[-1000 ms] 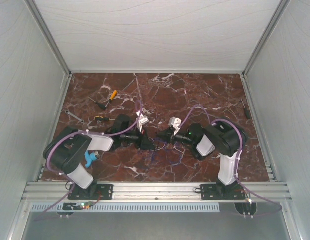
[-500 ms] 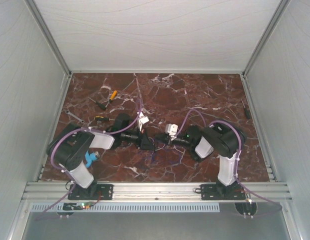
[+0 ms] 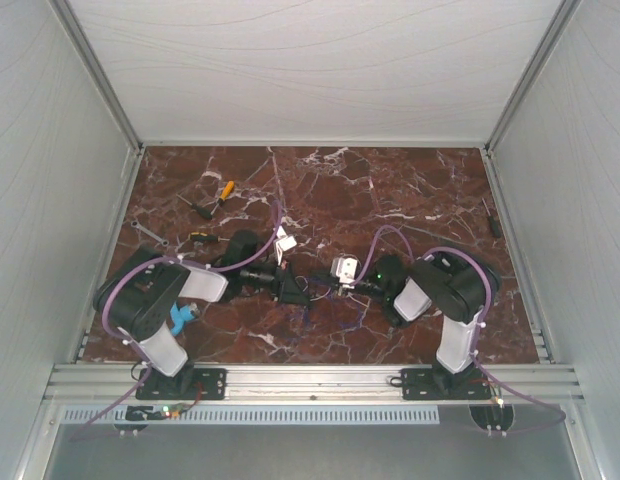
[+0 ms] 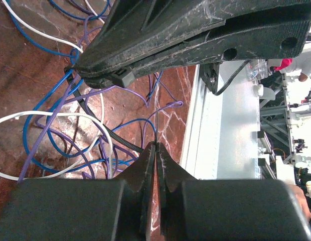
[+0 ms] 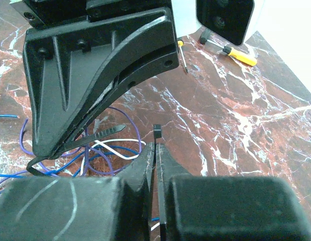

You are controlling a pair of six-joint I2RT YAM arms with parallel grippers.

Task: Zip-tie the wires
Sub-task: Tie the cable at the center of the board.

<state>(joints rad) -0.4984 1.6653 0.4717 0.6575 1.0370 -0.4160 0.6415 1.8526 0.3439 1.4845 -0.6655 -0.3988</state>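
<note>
The wires (image 3: 312, 302) are a small loose bundle of thin blue, purple and white loops on the marble between my two grippers; they also show in the left wrist view (image 4: 55, 130) and in the right wrist view (image 5: 113, 149). The black zip tie (image 4: 103, 128) curves around some of them. My left gripper (image 3: 294, 287) (image 4: 156, 146) is shut on the zip tie's tail, whose pointed tip (image 5: 113, 130) sticks out past its fingers. My right gripper (image 3: 327, 285) (image 5: 156, 146) is shut on the strip just below the zip tie's square head (image 5: 157, 133). The two grippers face each other, nearly touching.
An orange-handled screwdriver (image 3: 224, 190), a second screwdriver (image 3: 200, 237) and a wrench (image 3: 148, 232) lie at the back left. Another tool (image 3: 493, 222) lies by the right wall. A blue object (image 3: 183, 317) sits by the left arm. The aluminium rail (image 3: 310, 380) runs along the front edge.
My right gripper has moved up slightly. The left gripper has edged slightly right. Both have stayed shut.
</note>
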